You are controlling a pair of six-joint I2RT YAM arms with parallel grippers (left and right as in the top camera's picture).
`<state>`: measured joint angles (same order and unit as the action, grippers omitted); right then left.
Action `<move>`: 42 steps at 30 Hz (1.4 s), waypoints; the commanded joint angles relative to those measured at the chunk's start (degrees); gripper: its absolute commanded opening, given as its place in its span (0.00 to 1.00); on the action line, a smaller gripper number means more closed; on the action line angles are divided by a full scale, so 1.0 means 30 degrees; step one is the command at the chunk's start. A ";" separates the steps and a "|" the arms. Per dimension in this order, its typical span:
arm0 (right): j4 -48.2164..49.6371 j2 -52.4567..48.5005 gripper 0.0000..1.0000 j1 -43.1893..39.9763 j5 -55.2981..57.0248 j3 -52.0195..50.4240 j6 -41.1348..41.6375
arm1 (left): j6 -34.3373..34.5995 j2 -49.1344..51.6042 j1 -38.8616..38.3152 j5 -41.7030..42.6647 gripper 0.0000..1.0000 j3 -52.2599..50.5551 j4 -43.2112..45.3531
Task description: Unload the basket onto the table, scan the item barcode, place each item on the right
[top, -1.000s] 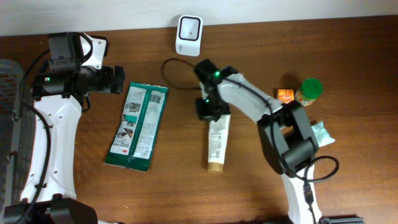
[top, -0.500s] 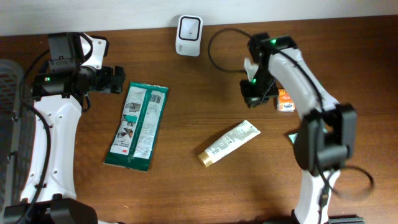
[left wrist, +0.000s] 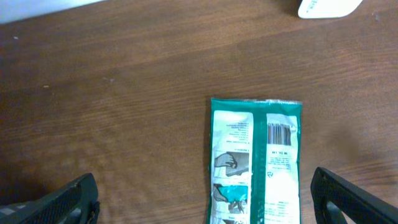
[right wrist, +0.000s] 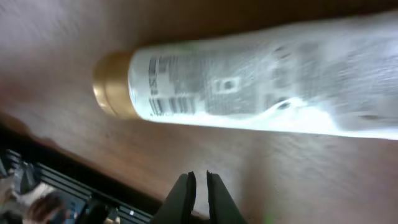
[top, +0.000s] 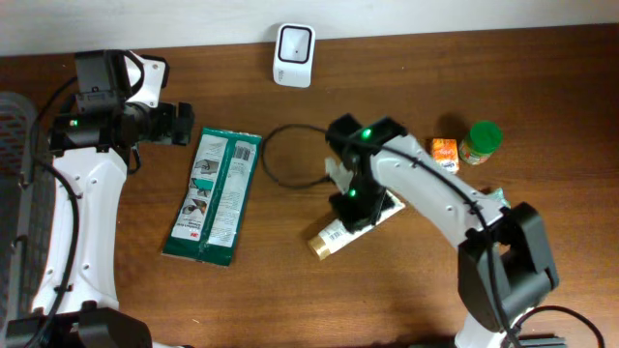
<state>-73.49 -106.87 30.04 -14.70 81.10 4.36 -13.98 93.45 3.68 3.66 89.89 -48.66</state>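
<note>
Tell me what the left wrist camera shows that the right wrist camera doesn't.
Only the left wrist view shows the green packet lying flat with its barcode facing up, a corner of the white device, and the left gripper wide open. Only the right wrist view shows the white tube with its gold cap and printed barcode, and the right gripper shut and empty. Both show the brown wooden table.

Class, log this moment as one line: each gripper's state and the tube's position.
left gripper: open, empty, near green packet | right gripper: shut, empty, beside tube | tube: flat on table, barcode showing
</note>
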 commanded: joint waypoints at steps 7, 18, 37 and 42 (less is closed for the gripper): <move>0.2783 -0.0503 0.05 0.1129 -0.0481 -0.3373 0.0189 | -0.0306 -0.0066 0.0080 0.0204 0.99 0.0087 -0.0007; 0.5814 -0.0969 0.11 -0.0153 -0.0532 -0.1545 0.2288 | -0.0299 -0.0066 0.0080 0.0211 0.99 0.0087 -0.0015; 1.0724 -0.4189 0.13 -0.5049 -0.0015 0.0969 0.6229 | -0.0306 -0.0066 0.0080 0.0204 0.99 0.0087 -0.0007; 0.8357 -0.4976 0.13 -0.5151 -0.1239 0.0969 0.6346 | -0.0299 -0.0066 0.0080 0.0211 0.99 0.0087 -0.0007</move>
<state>-46.81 -120.27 14.98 -15.31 83.48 22.83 -14.00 93.47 3.68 3.68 89.89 -48.73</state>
